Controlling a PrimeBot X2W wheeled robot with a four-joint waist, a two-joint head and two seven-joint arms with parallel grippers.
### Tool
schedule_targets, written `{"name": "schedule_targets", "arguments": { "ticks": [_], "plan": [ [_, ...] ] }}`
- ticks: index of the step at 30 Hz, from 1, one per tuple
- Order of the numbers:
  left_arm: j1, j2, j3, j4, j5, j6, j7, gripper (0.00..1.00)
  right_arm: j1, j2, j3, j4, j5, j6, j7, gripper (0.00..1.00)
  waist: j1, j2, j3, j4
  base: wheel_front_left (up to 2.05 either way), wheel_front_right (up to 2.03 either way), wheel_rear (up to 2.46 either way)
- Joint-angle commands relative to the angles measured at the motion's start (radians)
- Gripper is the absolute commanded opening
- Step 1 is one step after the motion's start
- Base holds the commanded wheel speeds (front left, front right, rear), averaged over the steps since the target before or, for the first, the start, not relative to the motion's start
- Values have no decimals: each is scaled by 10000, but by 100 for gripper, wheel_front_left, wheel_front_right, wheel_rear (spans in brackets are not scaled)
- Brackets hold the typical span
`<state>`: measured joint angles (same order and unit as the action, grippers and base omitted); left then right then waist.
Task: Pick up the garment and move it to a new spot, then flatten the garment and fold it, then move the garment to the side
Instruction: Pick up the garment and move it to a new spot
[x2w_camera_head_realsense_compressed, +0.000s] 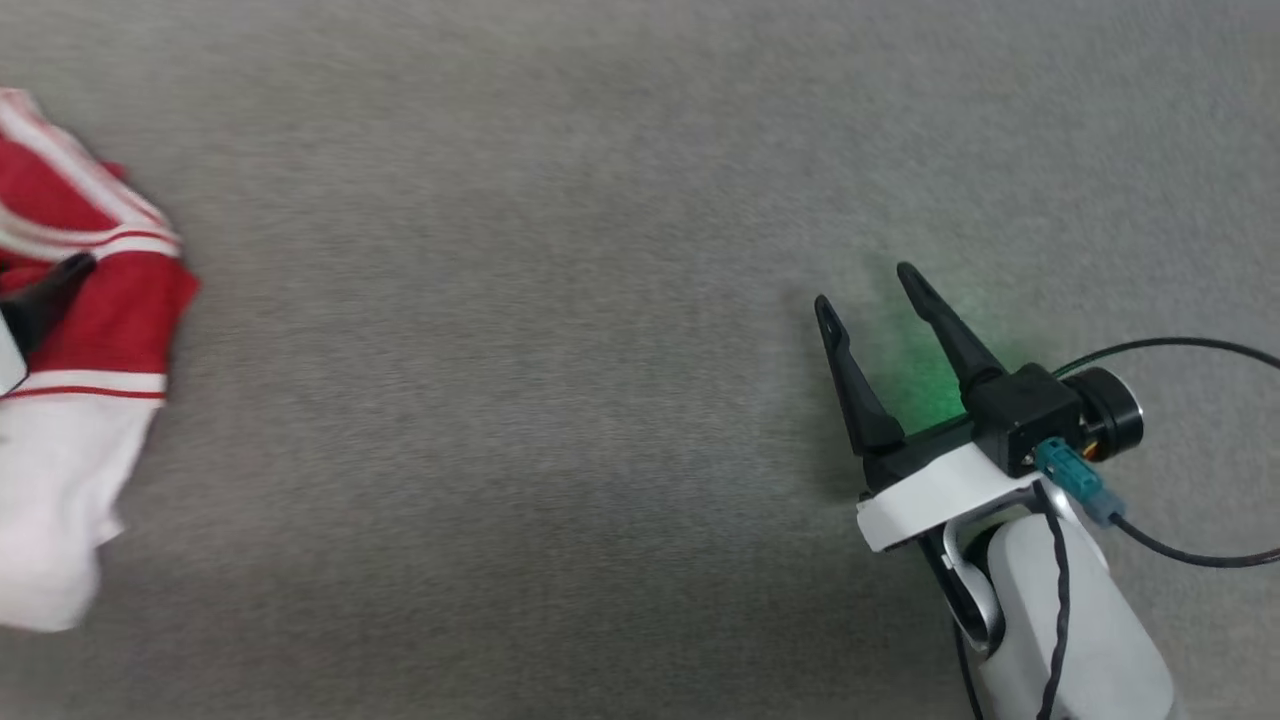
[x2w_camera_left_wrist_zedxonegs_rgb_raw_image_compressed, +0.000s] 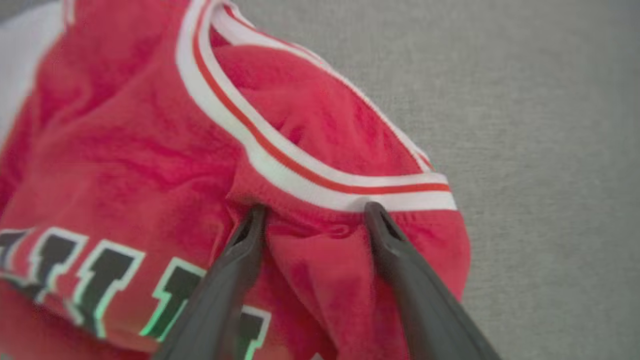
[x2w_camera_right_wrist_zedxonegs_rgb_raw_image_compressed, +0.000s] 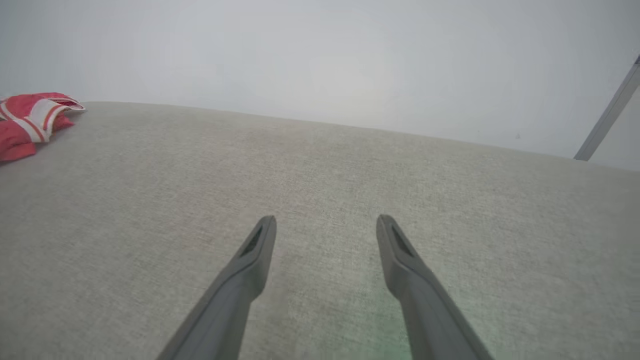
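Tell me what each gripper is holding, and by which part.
Nothing is held. The open left gripper straddles a fold of the red jersey below its striped collar; the open right gripper hangs free.

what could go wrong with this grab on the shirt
1. The open left gripper straddles a small bunched fold of the garment below the collar trim; closing there may pinch one thin layer that slips out.
2. The right gripper hangs open far off over the grey surface, so it can't help if the crumpled garment sags.
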<state>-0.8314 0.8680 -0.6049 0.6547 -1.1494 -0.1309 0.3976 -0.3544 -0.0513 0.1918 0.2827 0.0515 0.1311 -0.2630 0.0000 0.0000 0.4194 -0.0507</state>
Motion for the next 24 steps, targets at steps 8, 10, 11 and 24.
{"name": "schedule_targets", "arguments": {
  "ticks": [8,10,11,24],
  "plan": [
    [33,32,-982,944,-1048,20,936,100,-174,6,20,-390,69,-7,-22,100,0,0,1026,-1038,0,0,0],
    [54,-84,-1151,1149,-1174,28,866,57,-130,6,50,-396,64,-7,-24,100,0,0,1000,-1078,0,0,0],
    [70,-172,-1213,1226,-1280,28,855,27,-111,6,59,-397,62,-7,-24,100,0,0,954,-1091,0,0,0],
    [-1014,337,-2028,-280,-904,-5,-961,0,193,3,-123,-209,375,-7,-22,100,0,0,-252,-1113,0,0,0]
  ]
}}
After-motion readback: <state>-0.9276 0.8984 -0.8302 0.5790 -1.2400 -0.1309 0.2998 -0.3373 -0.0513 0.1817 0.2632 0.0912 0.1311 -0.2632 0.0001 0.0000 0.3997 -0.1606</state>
